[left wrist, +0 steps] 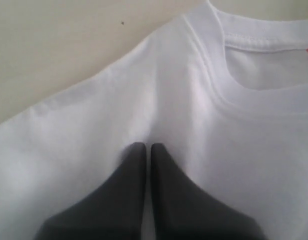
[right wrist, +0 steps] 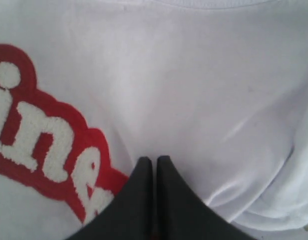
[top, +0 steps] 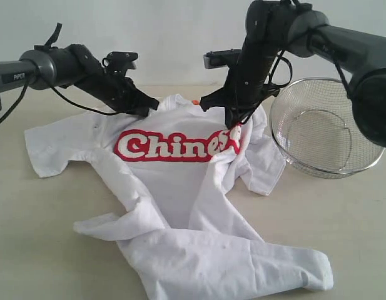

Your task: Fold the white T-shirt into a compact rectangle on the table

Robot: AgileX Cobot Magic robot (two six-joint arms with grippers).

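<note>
currently: white t-shirt (top: 180, 187), crumpled, chest up on table (top: 42, 250), beside wire basket (top: 346, 159). left gripper (left wrist: 145, 146) jaws pressed together, empty, at shoulder cloth by collar; right gripper (right wrist: 154, 159) pinching cloth, at lettering's end.

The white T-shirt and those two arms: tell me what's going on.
Only the right arm is gripping the white T-shirt, which lies rumpled and unfolded on the table. The left pincer is shut on nothing, at the fabric beside the collar; the right pincer is shut on the chest by the end of the red lettering. A wire basket stands alongside.
</note>
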